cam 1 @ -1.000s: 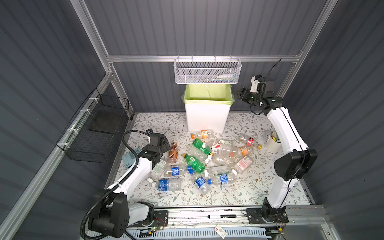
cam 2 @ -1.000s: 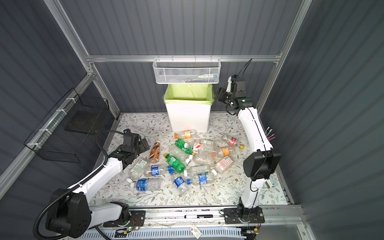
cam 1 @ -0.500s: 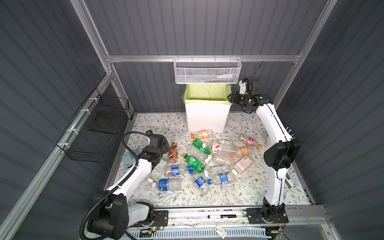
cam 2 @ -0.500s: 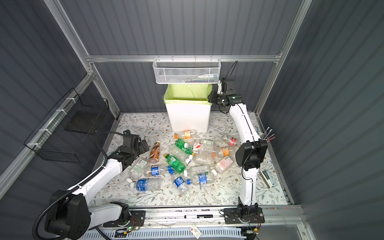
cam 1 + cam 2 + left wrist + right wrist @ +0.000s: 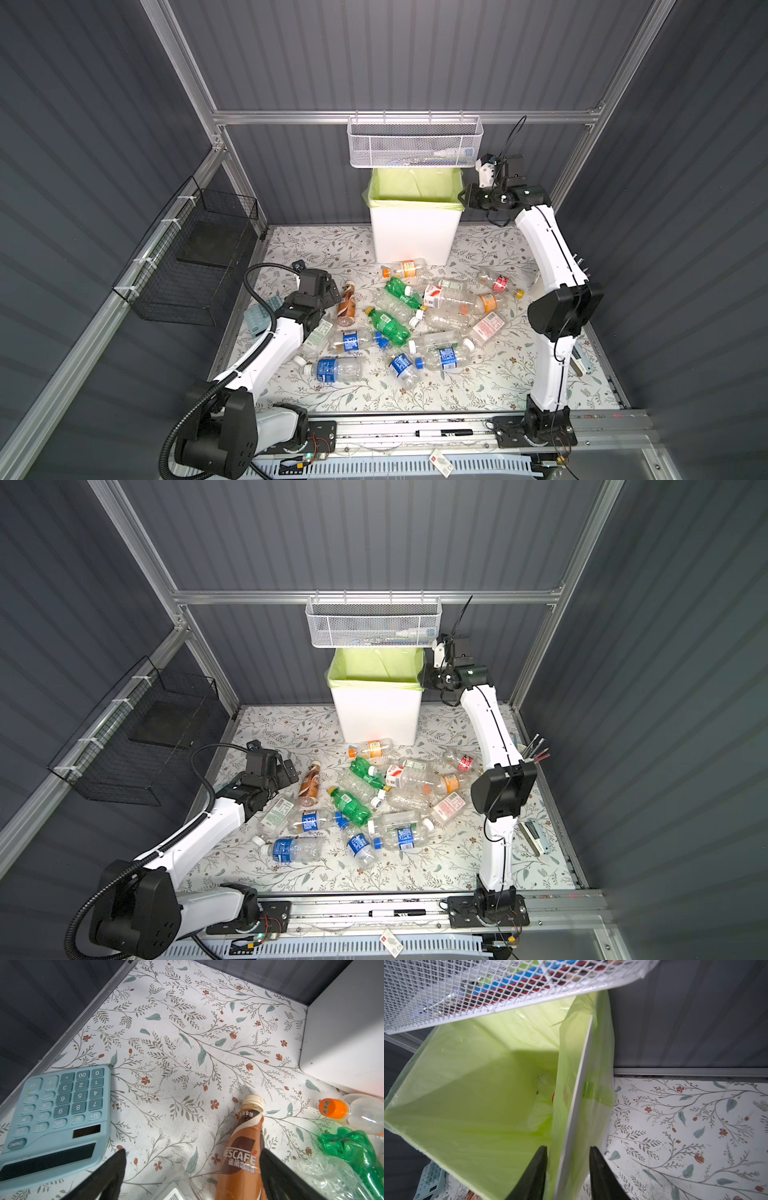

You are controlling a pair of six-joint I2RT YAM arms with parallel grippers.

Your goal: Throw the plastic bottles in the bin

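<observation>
The right pincer (image 5: 567, 1148) is narrow, closed across the side wall of the bin (image 5: 415, 232), with one finger inside the liner and one outside. I judge this a hold to steady or shift the bin; it carries no bottle. The left pincer (image 5: 193, 1155) is wide and empty, held still above the bench beside the brown bottle (image 5: 241, 1153), apparently lined up for a pick. The plastic bottles (image 5: 446, 297) lie scattered on the bench (image 5: 324, 249) in front of the bin.

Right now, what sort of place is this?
Likely a robot test cell, not a home: grey panel walls on an aluminium frame, a left arm and right arm mounted on a rail, and bottles strewn before a bin.
</observation>
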